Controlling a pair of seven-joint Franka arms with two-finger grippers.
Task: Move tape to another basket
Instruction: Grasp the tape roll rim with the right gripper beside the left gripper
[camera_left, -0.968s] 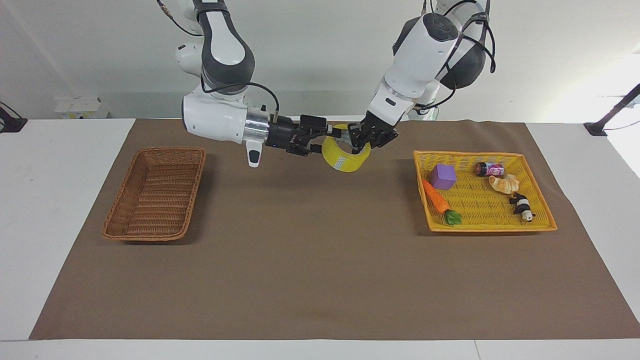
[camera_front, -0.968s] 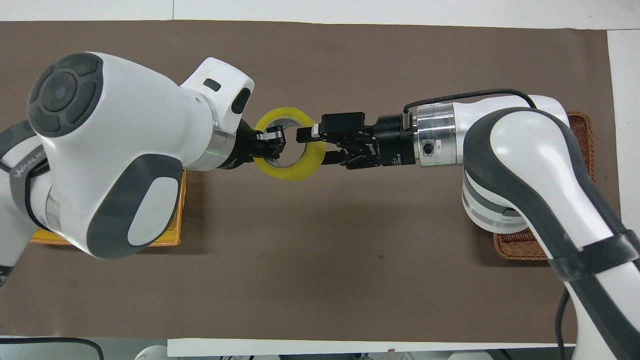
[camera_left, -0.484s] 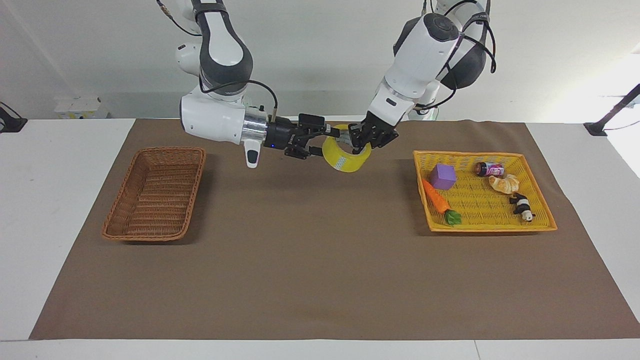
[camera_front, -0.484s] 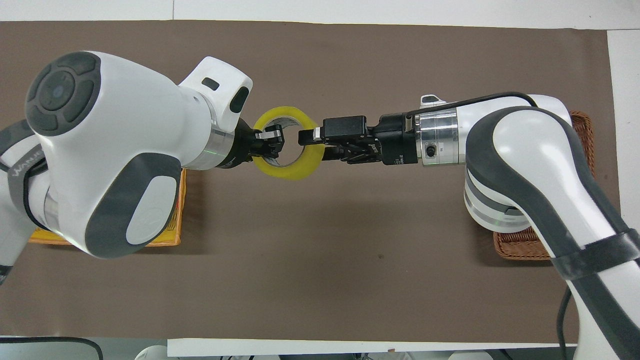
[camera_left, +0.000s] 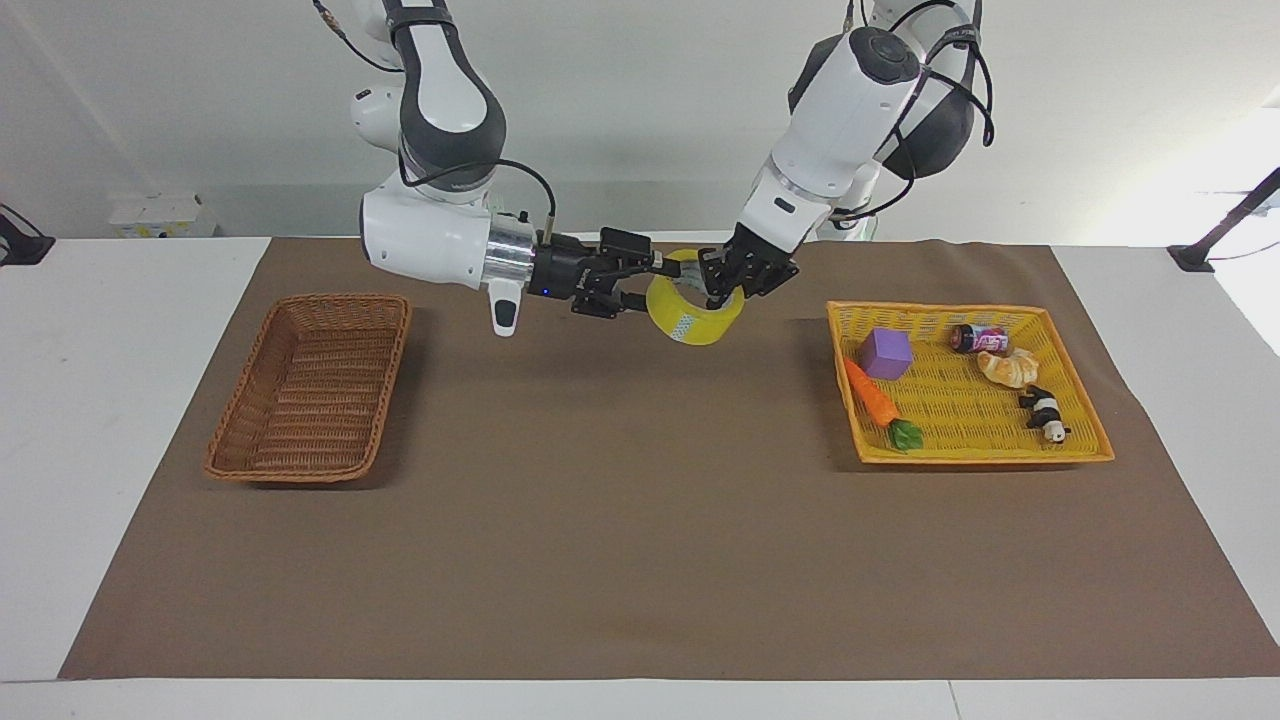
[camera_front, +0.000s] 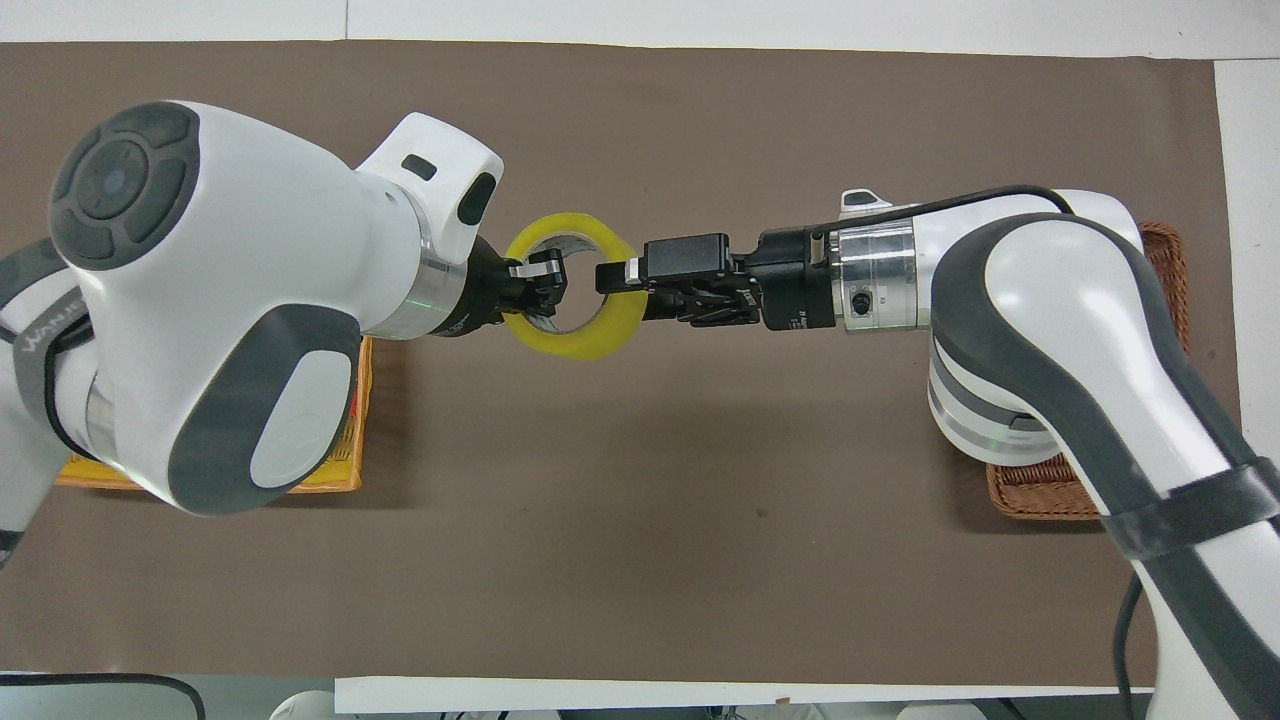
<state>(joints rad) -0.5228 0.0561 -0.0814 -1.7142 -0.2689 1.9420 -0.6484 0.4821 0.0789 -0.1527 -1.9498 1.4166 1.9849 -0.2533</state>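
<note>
My left claw (camera_left: 722, 283) is clamped on the tape (camera_left: 695, 310), holding it in the air over the mat (camera_left: 620, 520) between the baskets. My right claw (camera_left: 652, 277) reaches in level, one finger through the ring, one outside, straddling the wall; whether it grips I cannot tell. The wicker basket (camera_left: 312, 388) lies at my right arm's end, the yellow tray (camera_left: 972, 385) at my left's.

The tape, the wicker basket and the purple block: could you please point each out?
tape (camera_left: 700, 322): facing view, lower outer band.
wicker basket (camera_left: 310, 395): facing view, woven floor.
purple block (camera_left: 886, 352): facing view, front face.
</note>
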